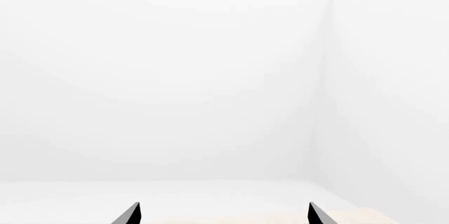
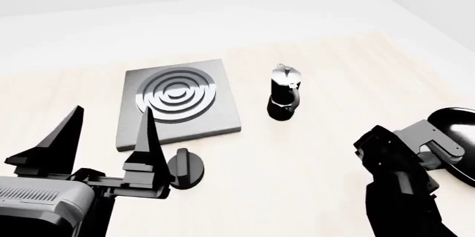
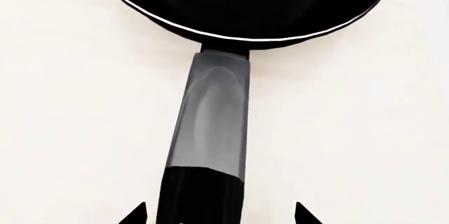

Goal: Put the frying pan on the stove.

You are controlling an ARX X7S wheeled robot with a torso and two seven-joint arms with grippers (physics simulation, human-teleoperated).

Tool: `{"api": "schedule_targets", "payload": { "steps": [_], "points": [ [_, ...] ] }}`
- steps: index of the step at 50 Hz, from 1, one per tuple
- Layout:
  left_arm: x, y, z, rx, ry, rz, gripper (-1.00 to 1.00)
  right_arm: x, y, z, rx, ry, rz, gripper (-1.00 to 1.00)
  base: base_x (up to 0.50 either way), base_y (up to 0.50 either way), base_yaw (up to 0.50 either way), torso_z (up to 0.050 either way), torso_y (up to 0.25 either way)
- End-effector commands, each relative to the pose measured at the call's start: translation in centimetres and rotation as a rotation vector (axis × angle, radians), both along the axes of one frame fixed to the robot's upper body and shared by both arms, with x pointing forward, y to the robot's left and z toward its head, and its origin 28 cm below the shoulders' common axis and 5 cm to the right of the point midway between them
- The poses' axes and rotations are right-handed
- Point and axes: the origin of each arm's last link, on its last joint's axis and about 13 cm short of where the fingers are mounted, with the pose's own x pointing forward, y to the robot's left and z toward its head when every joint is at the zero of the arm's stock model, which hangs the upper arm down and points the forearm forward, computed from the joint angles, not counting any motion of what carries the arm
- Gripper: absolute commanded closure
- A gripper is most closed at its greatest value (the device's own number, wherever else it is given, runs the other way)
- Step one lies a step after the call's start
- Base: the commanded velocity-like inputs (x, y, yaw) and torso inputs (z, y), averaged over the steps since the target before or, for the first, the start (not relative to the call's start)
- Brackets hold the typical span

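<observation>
The frying pan (image 2: 461, 126) lies on the table at the far right, partly cut off by the head view's edge and partly behind my right arm (image 2: 397, 164). Its glossy black bowl (image 3: 245, 3) and long handle (image 3: 210, 124) fill the right wrist view. My right gripper (image 3: 221, 216) is open, with one fingertip on each side of the handle and not touching it. The stove (image 2: 178, 100), a grey square plate with dark rings, sits left of centre with nothing on it. My left gripper (image 2: 111, 113) is open and empty, raised in front of the stove's near left corner.
A black-and-silver moka pot (image 2: 284, 95) stands upright just right of the stove, between it and the pan. A small round black knob (image 2: 186, 169) lies near the stove's front edge, beside my left gripper. The pale wooden table (image 2: 326, 153) ends at a white wall behind.
</observation>
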Motion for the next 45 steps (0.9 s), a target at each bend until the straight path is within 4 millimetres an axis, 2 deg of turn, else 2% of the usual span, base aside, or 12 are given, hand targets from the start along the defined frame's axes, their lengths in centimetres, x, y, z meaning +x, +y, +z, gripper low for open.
{"api": "schedule_targets", "payload": {
  "steps": [1, 12, 13, 27, 35, 38, 45],
  "points": [
    [0.0, -0.1, -0.1, 0.002, 0.002, -0.003, -1.0, -0.2, 0.2, -0.5, -0.003, 0.008, 0.013, -1.0, 0.0, 0.0, 0.0, 0.0, 0.0],
    [0.0, 0.0, 0.0, 0.0, 0.002, -0.002, -1.0, -0.3, 0.4, -0.8, 0.002, 0.016, 0.029, -1.0, 0.0, 0.0, 0.0, 0.0, 0.0],
    [0.0, 0.0, 0.0, 0.0, 0.002, -0.002, -1.0, -0.3, 0.5, -0.7, 0.001, 0.018, 0.03, 1.0, 0.0, 0.0, 0.0, 0.0, 0.0],
    [0.0, 0.0, 0.0, -0.001, 0.001, -0.003, -1.0, -0.5, 0.6, -1.1, 0.009, 0.02, 0.055, 1.0, 0.0, 0.0, 0.0, 0.0, 0.0],
    [0.0, 0.0, 0.0, -0.001, 0.001, -0.003, -1.0, -0.4, 0.4, -1.1, -0.1, -0.023, 0.148, 1.0, 0.0, 0.0, 0.0, 0.0, 0.0],
    [-0.1, 0.0, 0.1, -0.001, 0.0, -0.003, -1.0, -0.3, 0.3, -0.8, -0.113, -0.029, 0.157, 1.0, 0.0, 0.0, 0.0, 0.0, 0.0],
    [0.1, 0.0, 0.0, -0.005, 0.003, -0.004, -1.0, 0.6, -0.2, 1.4, -0.189, -0.083, 0.223, 1.0, 0.0, 0.0, 0.0, 0.0, 0.0]
  ]
}}
